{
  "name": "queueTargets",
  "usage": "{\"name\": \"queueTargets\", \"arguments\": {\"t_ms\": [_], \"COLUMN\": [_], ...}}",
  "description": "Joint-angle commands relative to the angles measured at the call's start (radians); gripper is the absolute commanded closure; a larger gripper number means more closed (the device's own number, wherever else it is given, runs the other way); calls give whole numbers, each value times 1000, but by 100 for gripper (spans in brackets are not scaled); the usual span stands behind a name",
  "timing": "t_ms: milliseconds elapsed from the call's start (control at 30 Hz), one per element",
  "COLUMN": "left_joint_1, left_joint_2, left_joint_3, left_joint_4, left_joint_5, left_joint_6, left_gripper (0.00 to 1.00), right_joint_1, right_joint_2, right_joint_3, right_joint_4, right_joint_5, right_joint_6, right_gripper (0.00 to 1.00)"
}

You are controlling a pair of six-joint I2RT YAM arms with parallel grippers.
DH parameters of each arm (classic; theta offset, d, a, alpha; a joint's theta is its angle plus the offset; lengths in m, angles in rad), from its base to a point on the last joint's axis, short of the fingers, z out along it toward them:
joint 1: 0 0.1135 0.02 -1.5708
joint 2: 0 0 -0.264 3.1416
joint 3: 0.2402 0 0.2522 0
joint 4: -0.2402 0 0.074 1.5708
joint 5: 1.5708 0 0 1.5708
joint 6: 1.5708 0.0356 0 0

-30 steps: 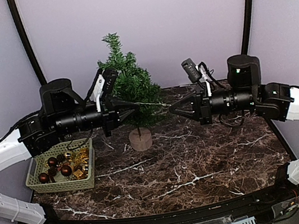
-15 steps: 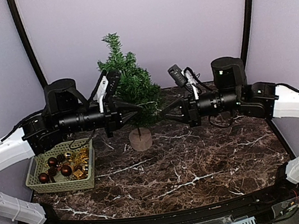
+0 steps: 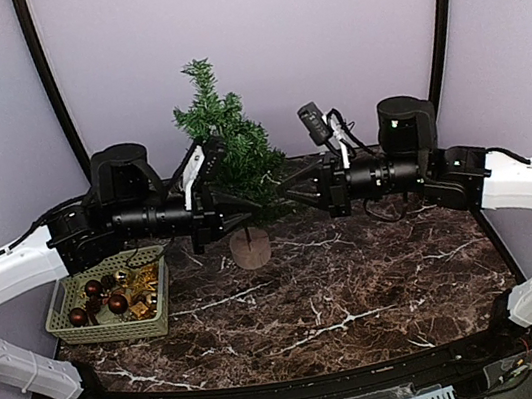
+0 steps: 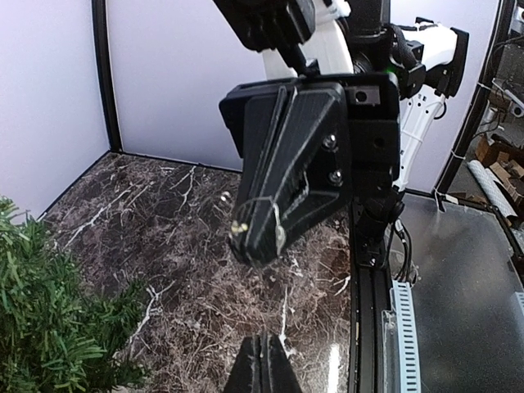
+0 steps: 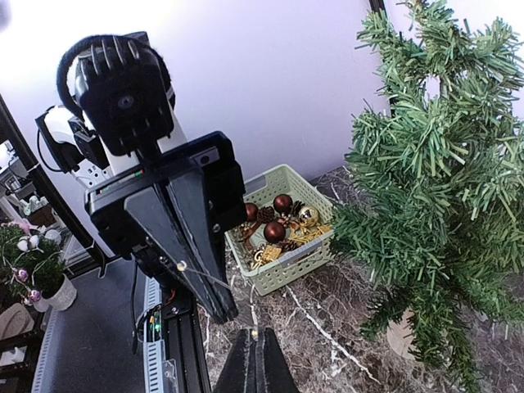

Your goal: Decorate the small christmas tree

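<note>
The small christmas tree (image 3: 227, 145) stands on its round wooden stump (image 3: 251, 249) at the back centre of the marble table. Its branches also fill the right of the right wrist view (image 5: 426, 164). Both arms reach in level, tip to tip, just in front of the lower branches. My left gripper (image 3: 248, 202) (image 4: 262, 344) is shut. My right gripper (image 3: 283, 189) (image 5: 256, 336) is shut too, with a tiny bulb at its tips. A thin light wire (image 5: 205, 277) runs from the left gripper (image 5: 221, 307) towards the right one, and a small yellow bulb shows at the right gripper's tip (image 4: 254, 250).
A pale green basket (image 3: 110, 330) (image 5: 286, 266) with brown and gold baubles, pine cones and gold trinkets sits at the table's left, below the left arm. The purple back wall is close behind the tree. Black frame posts stand at both back corners.
Both grippers have closed in on each other in front of the tree; the right arm came left the most. The gap between their tips has shrunk to a few centimetres.
</note>
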Motion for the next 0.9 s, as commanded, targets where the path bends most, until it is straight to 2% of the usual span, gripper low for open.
{"name": "queueTargets", "arguments": {"t_ms": [0,67,100,133,167,233,267,300,400,600,700,767,867], "left_joint_1": [4,3,3,5,4,3,5,6,11,35,42,42,42], "left_joint_2": [14,10,6,-5,-13,-33,-49,-57,-101,-162,-151,-127,-85], "left_joint_3": [25,34,34,33,31,31,33,33,31,42,65,89,127], "left_joint_4": [-89,-121,-123,-120,-116,-101,-89,-83,-36,31,33,33,24], "left_joint_5": [66,66,56,51,39,10,3,-9,-37,-92,-114,-121,-79], "left_joint_6": [51,58,57,55,50,34,28,14,-20,-115,-153,-177,-199], "left_gripper": [100,95,87,83,73,57,53,43,27,19,18,20,30], "right_joint_1": [0,0,-1,0,1,0,0,0,0,0,1,5,17], "right_joint_2": [-24,-34,-37,-40,-44,-46,-47,-49,-56,-56,-46,-35,-14], "right_joint_3": [11,4,1,0,-2,-5,-5,-7,-15,-20,-19,-12,8], "right_joint_4": [82,83,83,82,81,75,71,66,57,26,11,-9,-35], "right_joint_5": [21,22,21,19,17,15,13,13,9,7,18,37,75], "right_joint_6": [2,2,2,2,2,2,2,3,5,1,-2,-12,-32], "right_gripper": [100,100,100,100,100,100,100,100,100,100,100,100,100]}}
